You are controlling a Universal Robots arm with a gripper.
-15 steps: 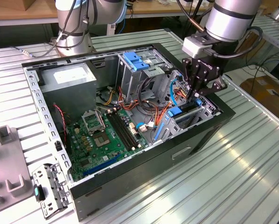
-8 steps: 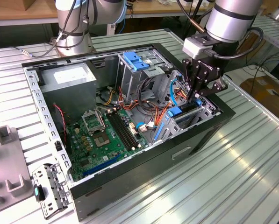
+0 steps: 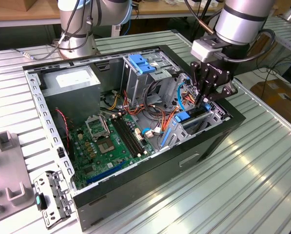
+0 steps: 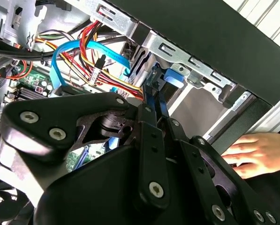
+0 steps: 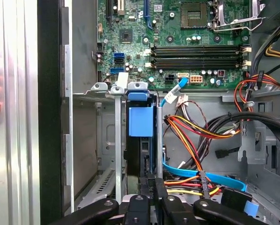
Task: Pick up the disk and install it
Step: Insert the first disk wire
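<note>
- Gripper (image 5: 154,185) sits right at the cage (image 5: 117,140) mouth. Its fingers are pinched nearly together on the disk's near edge, though the actual pad contact is hidden behind the fingers, so the grasp is a judgement.
- Same pinch in the second wrist view: gripper (image 4: 154,101) points straight into the cage, probably so the push runs along the slot.
- Disk (image 5: 140,121) stands on edge inside the cage, between two upright metal rails, with its blue plastic end facing out. It looks mostly in the slot. I can't tell whether it is fully seated; the far end and connector are out of sight.
- The disk's label doesn't show, since the view is edge-on.
- Cables (image 5: 196,136), red, yellow and orange plus a flat blue one, bunch just beside the cage and clear of the slot. Where they plug in is hidden.
- A person's hand (image 4: 257,150) rests on the table beside the case (image 3: 184,156), on the far side of the cage from the cables. The hand is cut off at the frame edge.
- In the exterior view the gripper (image 3: 202,100) comes down from above onto the cage (image 3: 218,114), and its body blocks the slot.
- Motherboard (image 3: 111,141) lies beyond the cage on the case floor, untouched.
</note>
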